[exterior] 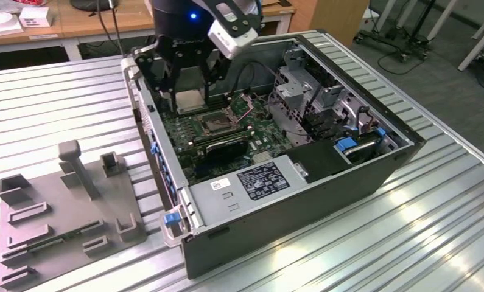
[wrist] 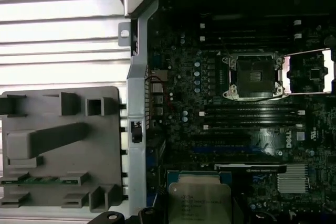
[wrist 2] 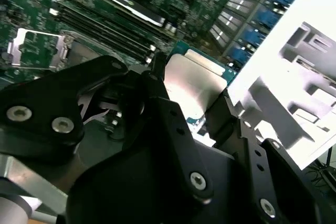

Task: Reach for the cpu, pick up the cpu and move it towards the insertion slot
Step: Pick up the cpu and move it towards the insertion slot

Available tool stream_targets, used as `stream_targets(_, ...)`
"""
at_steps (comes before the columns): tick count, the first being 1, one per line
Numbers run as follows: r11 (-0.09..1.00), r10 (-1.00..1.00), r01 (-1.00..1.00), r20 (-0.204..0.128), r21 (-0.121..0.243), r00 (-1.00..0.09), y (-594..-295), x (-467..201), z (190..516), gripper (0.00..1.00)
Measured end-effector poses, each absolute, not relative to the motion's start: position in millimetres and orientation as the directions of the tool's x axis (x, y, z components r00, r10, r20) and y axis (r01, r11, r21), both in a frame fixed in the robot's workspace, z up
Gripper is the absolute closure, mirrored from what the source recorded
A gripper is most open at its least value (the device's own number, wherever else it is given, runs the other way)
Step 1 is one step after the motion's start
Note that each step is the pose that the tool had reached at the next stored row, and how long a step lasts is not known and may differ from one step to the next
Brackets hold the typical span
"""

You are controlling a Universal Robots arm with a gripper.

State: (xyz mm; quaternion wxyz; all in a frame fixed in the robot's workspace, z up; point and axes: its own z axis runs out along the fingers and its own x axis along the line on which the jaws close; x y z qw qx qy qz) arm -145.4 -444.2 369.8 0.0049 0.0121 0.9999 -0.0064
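My gripper hangs over the far end of the open computer case, shut on the cpu. The cpu is a flat square chip with a silvery top, gripped by its edges between the two black fingers. It also shows in both wrist views: cpu, cpu. The insertion slot is a silver-framed square socket with a dark centre on the green motherboard, just below and in front of the held chip. Its lid stands open in both wrist views: slot, slot.
Long black memory slots lie beside the socket. The case's metal wall, drive cage and power supply ring the board. A grey plastic tray with a green memory stick sits on the slatted metal table.
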Motion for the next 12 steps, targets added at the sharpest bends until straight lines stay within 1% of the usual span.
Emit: stream_targets(12,1.0,0.024,0.024,-0.01,-0.013,-1.0,-438.7,-109.3,369.0,0.45)
